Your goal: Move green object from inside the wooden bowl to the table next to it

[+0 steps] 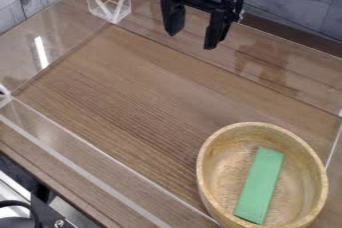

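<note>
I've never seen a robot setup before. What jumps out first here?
The bright green flat block lying inside the round light wooden bowl at the lower right. Far from it, at the top, the black robot gripper hangs with jaws open, pointing down over the brown wood-grain table.

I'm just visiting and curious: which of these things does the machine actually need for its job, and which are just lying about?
Needed: green block, wooden bowl, table, the open tool.
Lying about: clear walls, clear folded piece at the back.
</note>
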### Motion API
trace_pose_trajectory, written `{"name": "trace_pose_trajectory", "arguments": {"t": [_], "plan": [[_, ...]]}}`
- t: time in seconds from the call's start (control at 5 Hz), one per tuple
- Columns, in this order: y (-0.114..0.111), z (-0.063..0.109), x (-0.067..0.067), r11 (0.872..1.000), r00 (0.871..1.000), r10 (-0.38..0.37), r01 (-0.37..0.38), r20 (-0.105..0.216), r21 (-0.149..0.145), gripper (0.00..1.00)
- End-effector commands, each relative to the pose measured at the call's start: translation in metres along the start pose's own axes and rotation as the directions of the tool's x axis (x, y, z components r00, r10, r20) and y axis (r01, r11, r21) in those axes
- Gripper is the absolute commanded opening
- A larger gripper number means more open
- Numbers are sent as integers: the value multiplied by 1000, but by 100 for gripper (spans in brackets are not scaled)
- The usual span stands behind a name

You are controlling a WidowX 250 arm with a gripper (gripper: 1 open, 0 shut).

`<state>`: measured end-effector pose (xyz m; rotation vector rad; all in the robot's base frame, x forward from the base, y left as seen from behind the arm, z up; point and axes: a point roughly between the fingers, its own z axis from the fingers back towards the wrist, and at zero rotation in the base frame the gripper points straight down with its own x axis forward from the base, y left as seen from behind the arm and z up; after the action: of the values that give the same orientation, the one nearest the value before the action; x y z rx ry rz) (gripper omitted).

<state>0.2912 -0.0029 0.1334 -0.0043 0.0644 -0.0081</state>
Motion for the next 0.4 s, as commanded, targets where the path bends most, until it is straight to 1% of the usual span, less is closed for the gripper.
{"name": "trace_pose_trajectory", "arguments": {"t": [0.0, 0.2], "plan": [[-18, -2, -10, 998, 998, 61, -61, -23, -14, 100], [-37, -3, -19, 993, 992, 117, -118, -46, -27, 100]]}}
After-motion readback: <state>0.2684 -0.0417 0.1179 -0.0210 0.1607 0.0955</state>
